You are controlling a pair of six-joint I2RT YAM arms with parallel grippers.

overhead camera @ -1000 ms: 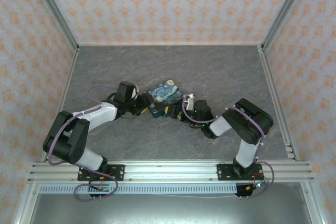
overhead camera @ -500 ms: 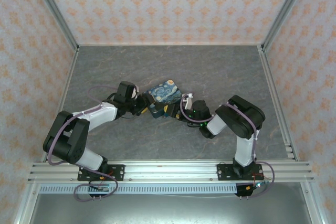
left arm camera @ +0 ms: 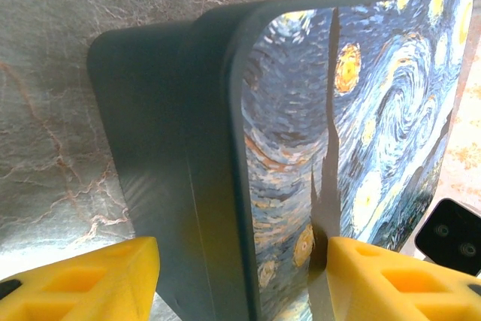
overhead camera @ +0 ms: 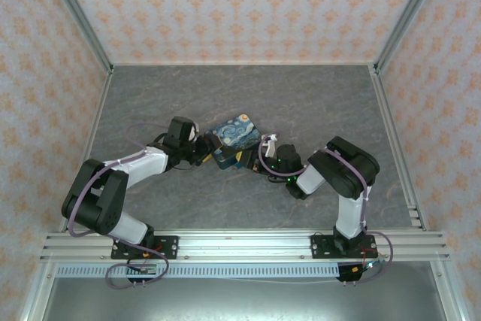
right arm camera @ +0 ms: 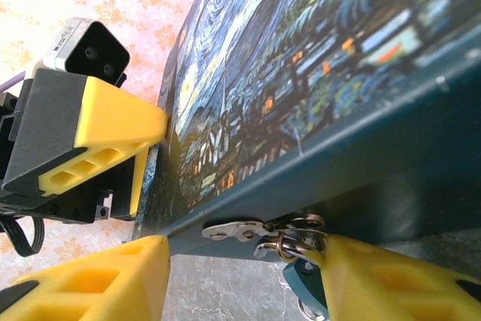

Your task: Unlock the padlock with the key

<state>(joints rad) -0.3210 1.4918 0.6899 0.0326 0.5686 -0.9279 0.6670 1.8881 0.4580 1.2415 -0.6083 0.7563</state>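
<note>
The teal-green padlock (right arm camera: pixel 302 285) hangs under the front edge of the starry-night tin (right arm camera: pixel 316 43), half hidden by my right gripper's right finger (right arm camera: pixel 391 280). Its thin metal loop and some small rings (right arm camera: pixel 297 242) bunch beside a flat metal tab (right arm camera: pixel 233 228). I cannot make out a key blade. My right gripper (right arm camera: pixel 240 276) is closing, its fingers on either side of the tab and padlock. My left gripper (left arm camera: pixel 244 283) is shut on the tin (left arm camera: pixel 301 148), one finger on the painted lid and one on the dark underside. In the top view both grippers (overhead camera: pixel 203 152) (overhead camera: pixel 246 160) meet at the tin (overhead camera: pixel 234 137).
The grey marbled table (overhead camera: pixel 301 103) is walled by patterned panels (overhead camera: pixel 240 5) on three sides. Metal frame rails (overhead camera: pixel 240 244) run along the near edge by the arm bases. Open floor lies behind and to both sides of the tin.
The right arm's elbow has swung left and folded closer to its wrist, while its gripper stays at the tin's front edge. The left arm and tin have not moved.
</note>
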